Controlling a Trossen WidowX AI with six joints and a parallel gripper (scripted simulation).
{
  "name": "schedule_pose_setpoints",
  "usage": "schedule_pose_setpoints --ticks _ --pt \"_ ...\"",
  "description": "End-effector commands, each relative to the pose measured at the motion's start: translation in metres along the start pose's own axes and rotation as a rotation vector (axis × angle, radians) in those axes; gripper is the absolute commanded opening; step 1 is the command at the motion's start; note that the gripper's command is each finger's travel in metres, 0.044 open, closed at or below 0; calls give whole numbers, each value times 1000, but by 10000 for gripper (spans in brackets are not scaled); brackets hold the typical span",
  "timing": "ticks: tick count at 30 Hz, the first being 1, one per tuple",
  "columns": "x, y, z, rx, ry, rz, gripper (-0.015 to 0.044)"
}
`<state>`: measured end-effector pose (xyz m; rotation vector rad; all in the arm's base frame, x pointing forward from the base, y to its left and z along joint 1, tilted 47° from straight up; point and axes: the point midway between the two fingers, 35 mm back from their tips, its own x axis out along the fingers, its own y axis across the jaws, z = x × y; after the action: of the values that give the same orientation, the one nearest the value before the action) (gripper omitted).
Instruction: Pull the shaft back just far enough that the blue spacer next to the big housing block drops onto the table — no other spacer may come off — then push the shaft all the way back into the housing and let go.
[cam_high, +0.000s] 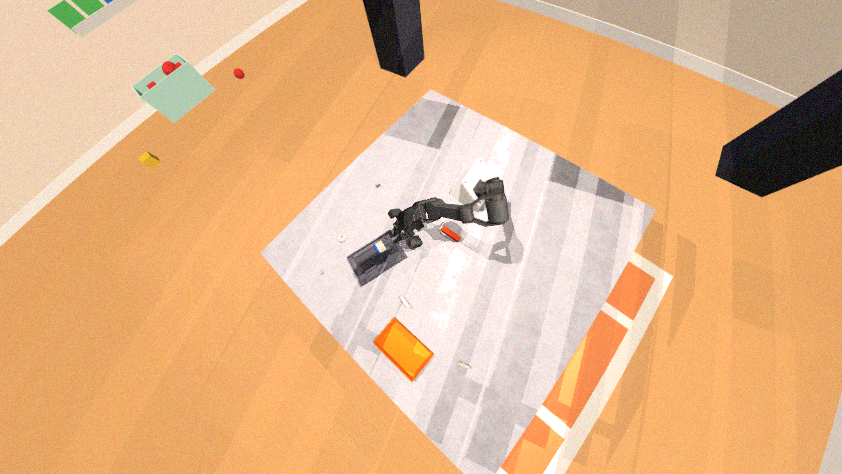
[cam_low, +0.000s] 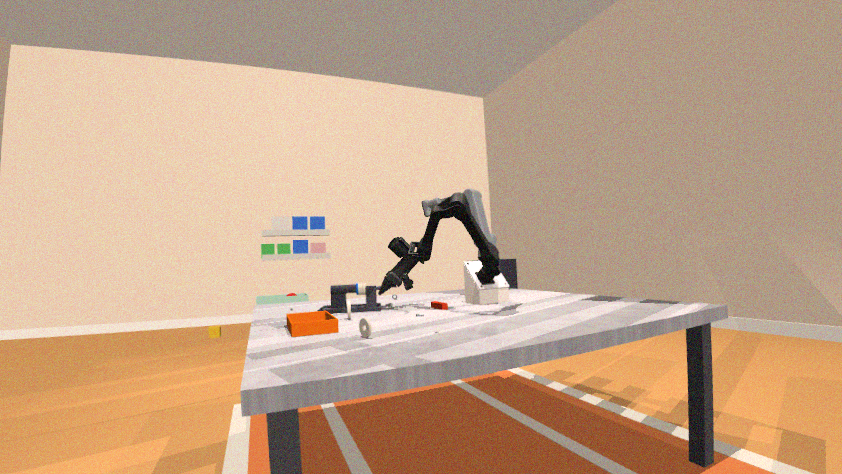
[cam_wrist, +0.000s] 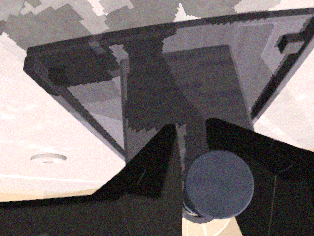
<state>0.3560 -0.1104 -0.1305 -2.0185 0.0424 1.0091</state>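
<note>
A dark fixture (cam_high: 385, 270) stands on the table. Its big housing block (cam_low: 340, 290) is at the left in the exterior view, with a smaller block (cam_low: 371, 299) at the right. The blue spacer (cam_high: 377, 247) (cam_low: 357, 289) sits between them, against the big block, with a pale spacer (cam_high: 381, 244) (cam_low: 362, 289) beside it. The shaft's round dark-blue end (cam_wrist: 219, 185) shows in the wrist view. My gripper (cam_high: 396, 238) (cam_low: 381, 291) (cam_wrist: 190, 131) is shut on the shaft, at the small block's outer side. The fingers hide part of the shaft, and its inner part is hidden.
An orange tray (cam_low: 312, 327) stands in front of the fixture. A red block (cam_high: 450, 233) (cam_low: 438, 305) lies near the arm. Pale rings stand near the tray, one (cam_high: 404, 302) (cam_low: 348, 307) between it and the fixture, another (cam_high: 464, 365) (cam_low: 365, 327) to its right.
</note>
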Motion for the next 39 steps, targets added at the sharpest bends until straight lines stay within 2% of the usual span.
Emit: schedule_pose_setpoints --ticks 1,39 --pt "-2 0 3 1 2 2 0" --pt "-10 0 10 1 1 2 0"
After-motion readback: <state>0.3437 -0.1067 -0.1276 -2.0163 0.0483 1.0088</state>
